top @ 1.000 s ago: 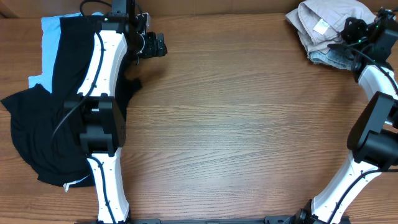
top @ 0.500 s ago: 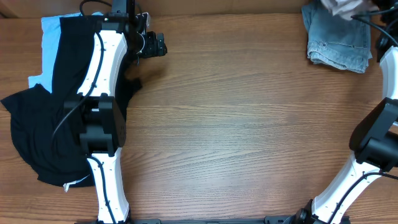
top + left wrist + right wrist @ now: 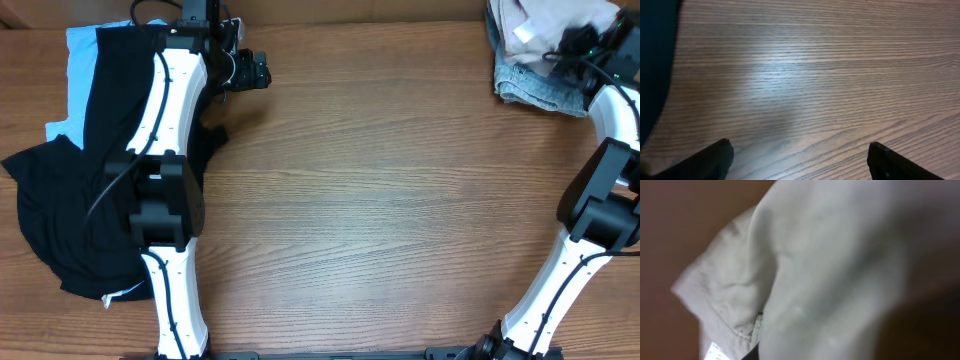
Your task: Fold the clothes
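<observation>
Wood-grain laminate makes up the surface (image 3: 400,200), brown and faintly glossy, with a broad bare stretch across its middle. Largest of what lies on it is the black garment (image 3: 50,210), a limp, matte sprawl on the left, overlapping a light blue garment (image 3: 80,50) whose flat corner shows at the far edge. We see the left arm (image 3: 170,100) reaching over that pile, its jaws spread wide above bare wood just beside the black cloth, the two dark fingertips (image 3: 715,155) well apart with nothing between them. The beige shorts (image 3: 550,15) sit in the far right corner as a bunched mound of soft woven cotton, with no long axis we can read, resting on a piece of faded denim (image 3: 545,90) that pokes out at the near side. The right arm (image 3: 610,110) ends right in that mound, so it is plainly the nearer one, while the left jaws are well apart from it across the whole surface. From the right wrist, pale cloth (image 3: 830,280) fills the frame, blurred and creased, with a stitched hem at its lower left; this may suit a grip, but we cannot tell how the right jaws stand. Smallest is the white label (image 3: 523,37), also glimpsed at the hem (image 3: 715,352). We judge the bare middle, toward the near left of the mound, to be where the shorts must come for spreading.
</observation>
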Robot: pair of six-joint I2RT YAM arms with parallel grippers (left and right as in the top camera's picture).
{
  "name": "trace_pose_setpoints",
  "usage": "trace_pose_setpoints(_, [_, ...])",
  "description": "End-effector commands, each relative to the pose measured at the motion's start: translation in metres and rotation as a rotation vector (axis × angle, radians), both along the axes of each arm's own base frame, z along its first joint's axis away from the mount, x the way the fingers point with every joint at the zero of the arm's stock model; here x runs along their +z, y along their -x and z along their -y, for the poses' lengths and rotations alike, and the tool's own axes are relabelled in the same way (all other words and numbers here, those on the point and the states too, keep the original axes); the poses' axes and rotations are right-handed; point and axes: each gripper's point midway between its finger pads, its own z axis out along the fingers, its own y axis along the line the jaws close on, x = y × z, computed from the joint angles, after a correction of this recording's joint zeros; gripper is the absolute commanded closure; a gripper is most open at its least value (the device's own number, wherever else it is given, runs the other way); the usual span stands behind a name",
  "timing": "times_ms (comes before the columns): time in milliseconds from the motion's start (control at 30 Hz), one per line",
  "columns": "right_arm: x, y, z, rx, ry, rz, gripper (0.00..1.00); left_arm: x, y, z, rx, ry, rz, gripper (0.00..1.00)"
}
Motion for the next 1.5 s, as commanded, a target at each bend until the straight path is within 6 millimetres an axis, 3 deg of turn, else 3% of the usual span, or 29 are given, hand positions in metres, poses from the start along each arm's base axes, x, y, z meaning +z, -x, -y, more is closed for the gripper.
trace_pose_setpoints(0, [0.005,0.010,0.003,0.001,-0.011,-0.045,0.78,-0.002,-0.004,0.009,-0.002,0.000,0.007,0.11])
trace_pose_setpoints(133, [-0.032,0.047,0.002,-0.019,-0.106,-0.237,0.60,-0.002,-0.003,0.013,-0.009,0.000,0.008,0.11])
trace_pose_setpoints(300, [-0.034,0.071,0.002,0.008,-0.116,-0.320,0.36,-0.002,-0.003,0.013,-0.011,-0.003,0.008,0.11])
trace_pose_setpoints(433, [-0.003,0.079,0.002,0.033,-0.074,-0.307,0.12,-0.003,-0.003,0.014,-0.011,-0.003,0.006,0.11])
trace_pose_setpoints(500, [0.029,0.084,-0.001,0.069,-0.013,-0.279,0.03,-0.005,-0.003,0.014,-0.011,-0.003,0.003,0.11])
trace_pose_setpoints(633, [0.079,0.089,-0.011,0.136,0.106,-0.217,0.02,-0.006,-0.003,0.014,-0.012,-0.003,0.001,0.11])
trace_pose_setpoints(767, [0.117,0.078,-0.012,0.160,0.263,-0.129,0.02,-0.007,-0.003,0.017,-0.016,-0.003,0.000,0.10])
trace_pose_setpoints(1000, [0.132,0.031,0.012,-0.008,0.541,-0.034,0.00,-0.008,-0.002,0.017,-0.017,-0.004,-0.003,0.11])
trace_pose_setpoints(1100, [0.121,0.010,0.022,-0.093,0.614,-0.002,0.00,-0.008,-0.002,0.017,-0.018,-0.004,-0.003,0.11])
trace_pose_setpoints(1200, [0.096,-0.006,0.022,-0.098,0.618,0.015,0.00,-0.008,-0.002,0.017,-0.018,-0.004,-0.003,0.11])
trace_pose_setpoints(1300, [0.056,-0.015,0.024,-0.090,0.606,-0.009,0.00,-0.008,-0.002,0.017,-0.018,-0.004,-0.003,0.10])
trace_pose_setpoints(1467, [-0.033,-0.014,0.025,-0.053,0.566,-0.140,0.00,-0.008,-0.002,0.017,-0.018,-0.004,-0.003,0.10])
